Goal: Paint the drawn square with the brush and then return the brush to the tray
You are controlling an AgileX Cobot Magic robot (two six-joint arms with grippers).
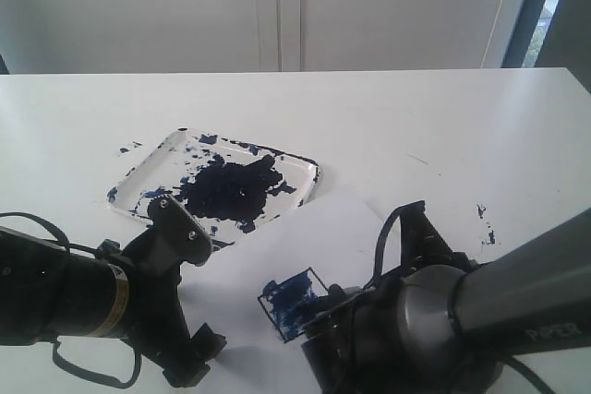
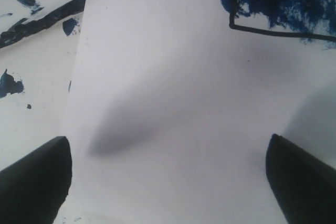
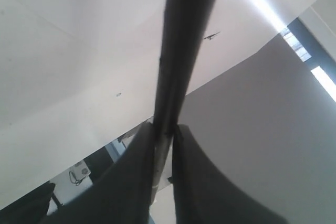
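The fingers (image 3: 126, 182) of the right gripper (image 3: 165, 129) are closed to a narrow gap on the brush (image 3: 184, 40). Its dark shaft runs straight out from between the pads, and the bristle tip is not visible in any view. In the exterior view this gripper sits at the near side of the drawn square (image 1: 294, 300), which lies on the white paper (image 1: 319, 223) and is partly covered with dark blue paint. The left gripper (image 2: 168, 182) has its fingers spread wide and holds nothing. It is positioned over bare paper near the square's outlined corner, and contact with the sheet cannot be determined. The tray (image 1: 152, 168), with a large dark blotch at its centre, rests on the white table (image 1: 416, 117) just beyond the paper's far edge.
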